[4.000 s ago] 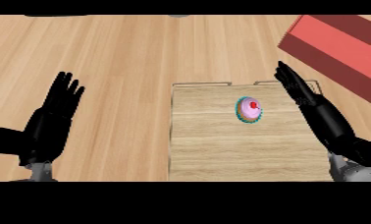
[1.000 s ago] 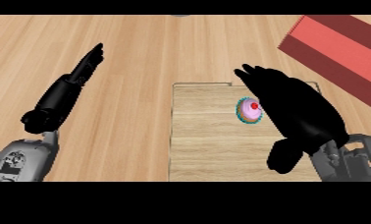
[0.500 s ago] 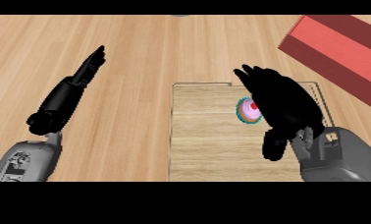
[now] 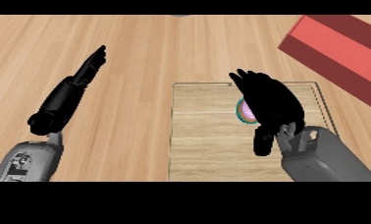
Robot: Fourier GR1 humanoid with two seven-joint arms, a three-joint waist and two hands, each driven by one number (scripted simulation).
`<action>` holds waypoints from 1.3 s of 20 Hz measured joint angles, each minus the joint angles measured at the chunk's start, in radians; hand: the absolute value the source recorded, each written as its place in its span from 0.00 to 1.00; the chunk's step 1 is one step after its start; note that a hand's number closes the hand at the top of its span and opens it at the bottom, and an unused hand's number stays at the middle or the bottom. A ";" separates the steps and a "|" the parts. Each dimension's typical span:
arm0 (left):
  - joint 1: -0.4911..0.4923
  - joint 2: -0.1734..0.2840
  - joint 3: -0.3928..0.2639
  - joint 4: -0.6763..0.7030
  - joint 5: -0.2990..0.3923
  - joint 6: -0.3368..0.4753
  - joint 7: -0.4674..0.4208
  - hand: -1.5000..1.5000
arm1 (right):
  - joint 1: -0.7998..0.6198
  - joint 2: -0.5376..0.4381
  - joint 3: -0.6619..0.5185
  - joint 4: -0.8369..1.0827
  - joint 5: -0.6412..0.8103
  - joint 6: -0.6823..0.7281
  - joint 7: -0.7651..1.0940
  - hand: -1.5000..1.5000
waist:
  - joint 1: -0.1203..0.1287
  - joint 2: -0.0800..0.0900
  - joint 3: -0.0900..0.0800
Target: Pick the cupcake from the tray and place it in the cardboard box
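head view — cupcake (image 4: 246,112) just beneath right fingers (image 4: 250,84)

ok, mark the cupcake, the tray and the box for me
cupcake (image 4: 246,112): head view, on the pink sliver showing left of the right hand.
tray (image 4: 210,144): head view, on its bare wooden floor.
box (image 4: 330,46): head view, on its red outer wall.

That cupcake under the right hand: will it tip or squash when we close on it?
The cupcake looks small and soft-topped, so its pink top would probably smear if squeezed from above. It appears short and broad, so tipping seems unlikely on the flat tray. The right hand hides most of it, so its shape is uncertain.
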 measured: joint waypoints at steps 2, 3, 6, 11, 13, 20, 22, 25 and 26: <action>0.022 -0.007 0.003 -0.006 -0.009 -0.004 -0.014 0.50 | 0.014 0.004 -0.012 0.009 0.030 0.010 -0.016 0.00 | 0.000 0.000 0.000; 0.017 -0.006 0.011 0.002 -0.006 -0.012 -0.019 0.50 | 0.015 0.008 -0.022 0.019 0.043 0.016 -0.025 0.00 | 0.000 0.000 0.000; -0.006 -0.011 0.029 0.004 -0.008 -0.021 -0.006 0.50 | 0.027 0.022 -0.037 0.023 0.084 0.033 -0.030 0.00 | -0.002 0.000 0.000; -0.014 -0.012 0.051 0.011 -0.009 -0.051 -0.003 0.50 | 0.041 0.048 -0.072 0.094 0.149 0.017 -0.102 0.00 | -0.001 0.000 0.000; 0.009 -0.018 0.050 -0.013 -0.015 -0.055 -0.002 0.50 | 0.062 0.050 -0.081 0.110 0.170 0.011 -0.137 0.00 | -0.001 0.000 0.000; 0.008 -0.044 0.048 0.003 -0.044 -0.048 -0.010 0.50 | 0.073 0.029 -0.065 0.142 0.250 -0.059 -0.323 1.00 | 0.000 0.000 0.000; 0.017 -0.044 0.053 -0.014 -0.040 -0.055 -0.004 0.50 | 0.064 0.044 -0.054 0.150 0.286 -0.086 -0.344 1.00 | 0.001 -0.001 0.000; 0.016 -0.046 0.058 -0.009 -0.048 -0.058 -0.007 0.50 | 0.061 0.040 -0.056 0.179 0.340 -0.151 -0.410 1.00 | 0.001 -0.001 -0.001; 0.014 -0.046 0.063 -0.008 -0.047 -0.060 -0.009 0.50 | 0.057 0.048 -0.055 0.197 0.353 -0.175 -0.435 1.00 | 0.001 -0.002 -0.001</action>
